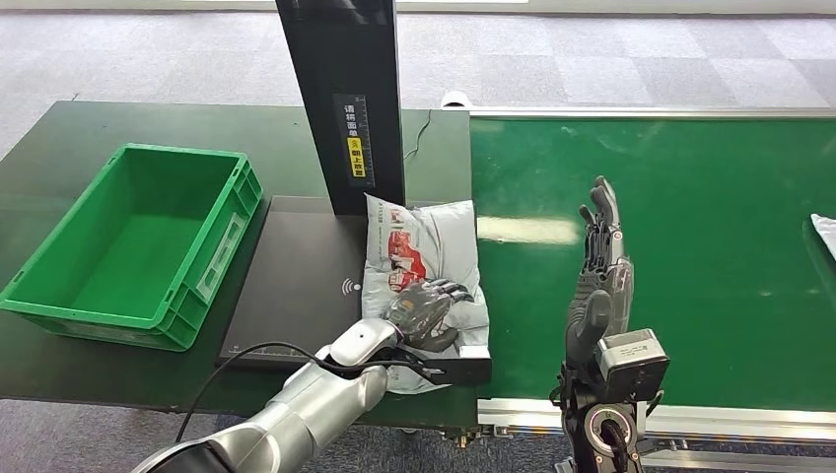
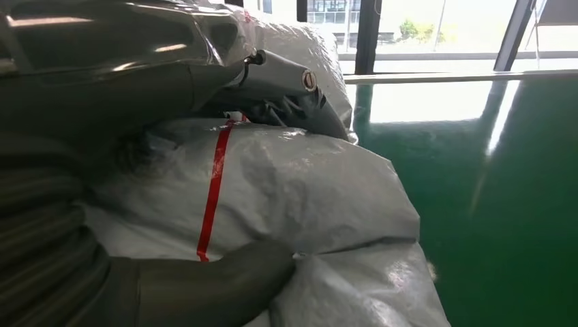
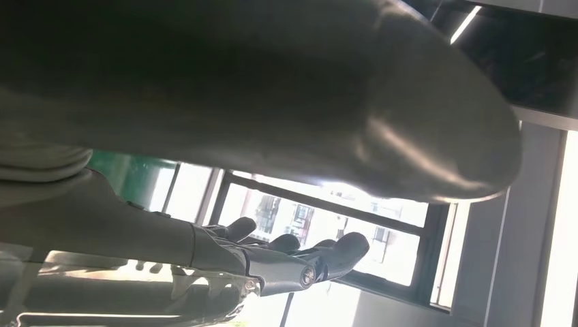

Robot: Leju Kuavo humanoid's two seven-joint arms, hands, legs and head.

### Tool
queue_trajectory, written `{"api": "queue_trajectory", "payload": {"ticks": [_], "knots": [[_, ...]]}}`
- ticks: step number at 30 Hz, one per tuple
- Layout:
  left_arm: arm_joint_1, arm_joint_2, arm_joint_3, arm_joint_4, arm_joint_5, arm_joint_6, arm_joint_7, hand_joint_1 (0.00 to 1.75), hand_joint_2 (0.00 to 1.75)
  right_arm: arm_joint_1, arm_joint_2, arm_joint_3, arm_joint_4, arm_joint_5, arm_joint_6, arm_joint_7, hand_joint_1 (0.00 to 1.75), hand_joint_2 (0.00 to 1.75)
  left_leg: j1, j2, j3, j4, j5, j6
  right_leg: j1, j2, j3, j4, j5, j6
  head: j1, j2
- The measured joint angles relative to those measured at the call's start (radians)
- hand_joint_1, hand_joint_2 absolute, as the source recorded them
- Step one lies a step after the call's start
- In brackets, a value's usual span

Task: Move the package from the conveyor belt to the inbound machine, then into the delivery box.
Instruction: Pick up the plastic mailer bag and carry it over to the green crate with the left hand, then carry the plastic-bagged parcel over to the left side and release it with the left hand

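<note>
**Holding the package on the inbound machine; box leg still to do**

Gripping the package (image 1: 424, 258), my left robot hand (image 1: 426, 310) has it lying on the machine (image 1: 296, 286), off the belt (image 1: 690, 227). My right robot hand (image 1: 599, 266) is raised, fingers straight, empty. Next is the box (image 1: 59, 296), far left; the black post (image 1: 340, 99) stands just behind the package.

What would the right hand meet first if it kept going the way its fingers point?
Probably nothing. The right hand is raised above the belt with fingers upward and slightly forward; its wrist view shows fingertips against windows, no object ahead. Depth is unclear, but the way looks free.
</note>
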Motion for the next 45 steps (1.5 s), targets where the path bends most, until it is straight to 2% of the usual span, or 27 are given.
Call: {"api": "queue_trajectory", "payload": {"ticks": [7,11,14,18,21,24,27,30,33,36,39,45], "knots": [[-0.004,-0.005,-0.017,0.013,-0.004,0.012,0.002,1.75,1.75,-0.004,0.0,0.0,0.003,-0.004,0.0,0.0,0.0,0.0,0.0,0.0,0.002,0.0,0.0,0.0,0.0,0.0,0.002,0.0,0.0,0.0,0.0,0.0],[-0.001,-0.006,-0.013,0.015,0.028,0.084,-0.019,1.75,1.75,-0.005,0.0,-0.001,0.007,-0.007,0.0,0.0,0.0,0.0,0.0,0.0,0.002,0.0,0.0,0.0,0.0,0.0,0.002,0.0,0.0,0.0,0.0,0.0],[0.003,-0.006,0.018,0.013,0.105,0.169,-0.109,1.75,1.75,-0.005,0.0,-0.002,0.009,-0.015,-0.005,-0.001,0.0,0.0,0.0,0.0,0.002,0.0,0.0,0.0,0.0,0.0,0.002,0.0,0.0,0.0,0.0,0.0],[0.005,-0.005,0.093,-0.041,0.281,0.245,-0.309,1.75,1.75,-0.005,0.0,-0.004,0.01,-0.023,-0.021,-0.004,0.0,0.0,0.0,0.0,0.001,0.0,0.0,0.0,0.0,0.0,0.001,0.0,0.0,0.0,0.0,0.0],[0.03,0.007,0.138,-0.211,0.448,0.232,-0.388,1.75,1.75,0.0,-0.002,-0.005,0.01,-0.03,-0.048,-0.014,0.0,0.0,0.0,0.001,0.001,0.0,0.0,0.0,0.0,0.0,0.0,0.0,0.0,0.0,0.0,0.0],[0.077,0.04,0.151,-0.488,0.568,0.173,-0.361,1.75,1.75,0.014,-0.006,-0.01,0.009,-0.037,-0.07,-0.024,0.0,0.0,0.0,0.001,-0.001,0.0,0.0,0.0,0.0,0.001,-0.001,0.0,0.0,0.0,0.0,0.0],[0.131,0.079,0.156,-0.746,0.656,0.169,-0.377,1.75,1.75,0.033,-0.009,-0.019,0.008,-0.04,-0.084,-0.034,0.0,0.0,0.0,0.001,-0.002,0.0,0.0,0.0,0.0,0.001,-0.003,0.0,0.0,0.0,0.0,0.0],[0.182,0.129,0.176,-1.002,0.701,0.218,-0.39,1.75,1.75,0.068,-0.014,-0.029,0.002,-0.04,-0.103,-0.047,0.0,0.0,0.0,0.001,-0.003,0.0,0.0,0.0,0.001,0.001,-0.004,0.0,0.0,0.0,0.0,0.0],[0.196,0.185,0.235,-1.179,0.65,0.325,-0.369,1.75,1.75,0.105,-0.017,-0.042,-0.01,-0.039,-0.114,-0.055,0.0,0.0,0.001,0.001,-0.003,-0.001,0.0,0.0,0.001,0.001,-0.004,0.0,-0.001,-0.001,0.0,0.0],[0.176,0.229,0.325,-1.239,0.597,0.399,-0.34,1.75,1.75,0.132,-0.018,-0.05,-0.025,-0.036,-0.113,-0.056,0.0,0.0,0.001,0.001,-0.003,-0.001,0.001,-0.001,0.001,0.001,-0.004,0.0,0.0,-0.001,0.0,0.0],[0.151,0.258,0.407,-1.244,0.584,0.418,-0.337,1.75,1.75,0.147,-0.018,-0.051,-0.037,-0.032,-0.11,-0.055,0.0,0.0,0.001,0.001,-0.002,-0.001,0.002,-0.001,0.001,0.001,-0.004,0.0,0.0,-0.001,0.0,0.0],[0.146,0.276,0.459,-1.253,0.576,0.42,-0.344,1.75,1.75,0.151,-0.018,-0.052,-0.043,-0.031,-0.11,-0.054,0.0,0.0,0.0,0.001,-0.003,0.0,0.002,-0.001,0.0,0.0,-0.003,0.0,0.001,-0.001,0.0,0.0]]}}
